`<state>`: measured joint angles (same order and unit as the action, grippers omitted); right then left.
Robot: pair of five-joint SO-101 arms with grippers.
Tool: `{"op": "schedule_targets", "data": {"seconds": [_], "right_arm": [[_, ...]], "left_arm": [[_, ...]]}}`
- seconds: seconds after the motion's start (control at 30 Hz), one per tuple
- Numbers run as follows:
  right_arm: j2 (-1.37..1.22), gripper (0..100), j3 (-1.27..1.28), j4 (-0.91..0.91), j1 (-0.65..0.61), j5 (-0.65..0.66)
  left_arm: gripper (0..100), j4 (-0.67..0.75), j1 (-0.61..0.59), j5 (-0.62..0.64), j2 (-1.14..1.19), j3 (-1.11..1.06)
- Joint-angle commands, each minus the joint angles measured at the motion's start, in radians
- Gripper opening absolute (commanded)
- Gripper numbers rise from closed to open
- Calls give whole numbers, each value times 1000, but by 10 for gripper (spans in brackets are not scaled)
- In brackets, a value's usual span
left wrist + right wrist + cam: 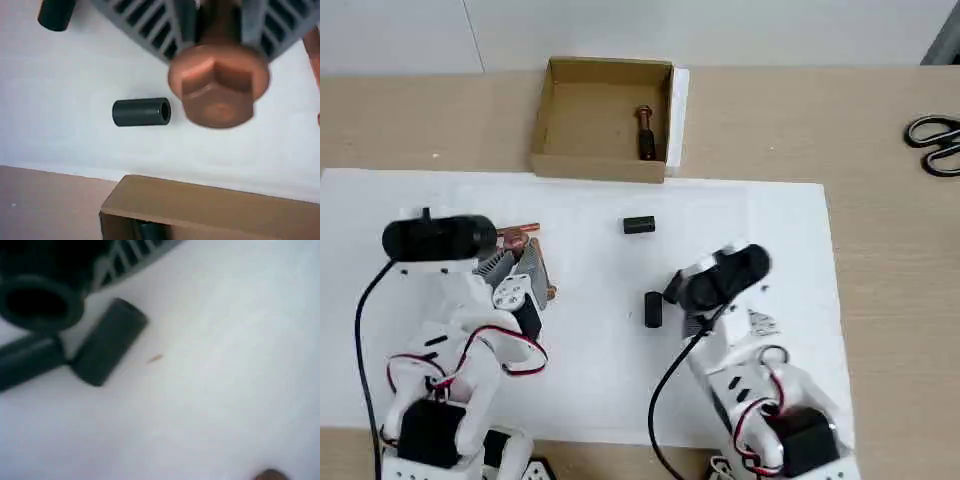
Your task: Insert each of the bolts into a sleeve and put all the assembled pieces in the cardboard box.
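Observation:
My left gripper (516,246) is shut on a copper bolt (218,88), whose hex head faces the left wrist camera between the grey fingers (140,20). One black sleeve (638,225) lies on the white sheet between that gripper and the cardboard box (603,160). A second sleeve (653,308) lies by my right gripper (672,290). In the right wrist view a sleeve (41,301) sits in the jaws with its bore towards the camera, above a lying sleeve (107,342). One assembled bolt and sleeve (646,133) rests inside the box.
Another copper bolt (551,292) pokes out beside the left arm. Scissors (935,143) lie at the table's far right. The white sheet (780,230) covers the work area, with bare wood around it. A dark cylinder (27,362) that I cannot identify lies by the lying sleeve.

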<state>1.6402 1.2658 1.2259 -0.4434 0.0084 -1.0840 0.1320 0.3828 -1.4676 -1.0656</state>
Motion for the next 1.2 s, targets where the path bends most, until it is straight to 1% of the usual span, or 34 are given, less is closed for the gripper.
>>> {"op": "schedule_targets", "data": {"seconds": [0.0, 0.07, 0.17, 0.27, 0.33, 0.4, 0.63, 0.8, 1.03, 1.17], "right_arm": [[8, 3, 43, -88, -81, -21], [12, 3, 75, -134, -119, -21], [12, 3, 124, -197, -180, -21], [13, 3, 172, -251, -242, -21], [13, 3, 199, -289, -272, -23], [13, 3, 218, -321, -289, -23], [15, 3, 222, -332, -317, -23], [15, 3, 210, -332, -326, -23], [15, 3, 207, -332, -395, -25], [15, 3, 207, -378, -397, -25]], "left_arm": [[6, 68, 6, 35, -61, -31], [6, 87, 8, 55, -83, -48], [6, 103, 46, 89, -117, -54], [6, 106, 103, 153, -163, -51], [6, 112, 121, 207, -206, -54], [6, 110, 133, 235, -241, -61], [6, 112, 216, 233, -354, -209], [6, 112, 245, 235, -350, -211], [6, 112, 304, 235, -345, -214], [6, 109, 325, 235, -344, -219]]}}
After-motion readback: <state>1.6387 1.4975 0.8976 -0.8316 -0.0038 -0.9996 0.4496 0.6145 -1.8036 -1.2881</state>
